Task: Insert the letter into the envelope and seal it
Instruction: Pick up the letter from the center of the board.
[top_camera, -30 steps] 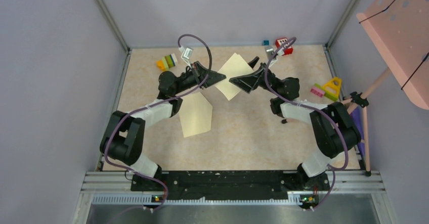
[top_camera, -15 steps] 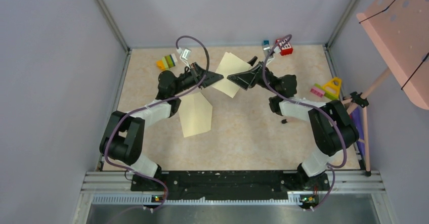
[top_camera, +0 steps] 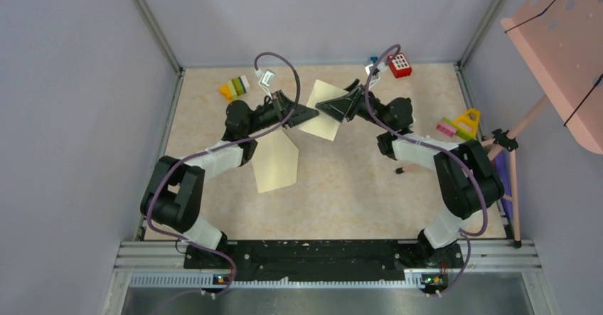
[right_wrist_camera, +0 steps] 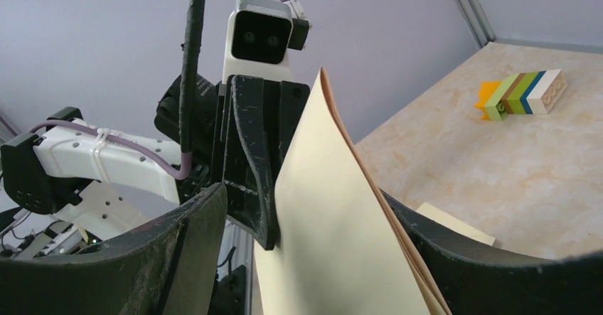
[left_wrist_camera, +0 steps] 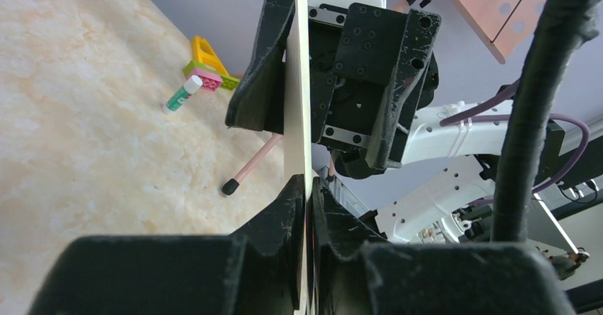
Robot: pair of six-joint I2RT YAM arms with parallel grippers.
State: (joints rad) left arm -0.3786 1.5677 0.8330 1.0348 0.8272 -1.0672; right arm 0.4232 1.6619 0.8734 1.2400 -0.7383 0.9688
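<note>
- Left gripper [top_camera: 307, 110]: jaws clamped on one edge of the letter [top_camera: 323, 126], a folded cream sheet held above the table [top_camera: 370, 187], upper centre of the top view.
- Right gripper [top_camera: 326, 107]: jaws apart, straddling the same sheet from the opposite side.
- The envelope [top_camera: 276, 162] lies flat on the table, left of centre, with its pointed flap toward the top of the frame.

Letter [top_camera: 321, 126] up off table [top_camera: 355, 187], far centre, in left fingers [left_wrist_camera: 277, 222] & btwn right fingers [right_wrist_camera: 192, 237]. Envelope [top_camera: 276, 162] flat on table, nearer & left of letter. Block stack [top_camera: 235, 87] far left; single block [top_camera: 400, 65] far right; more blocks [top_camera: 459, 124] at right edge.
</note>
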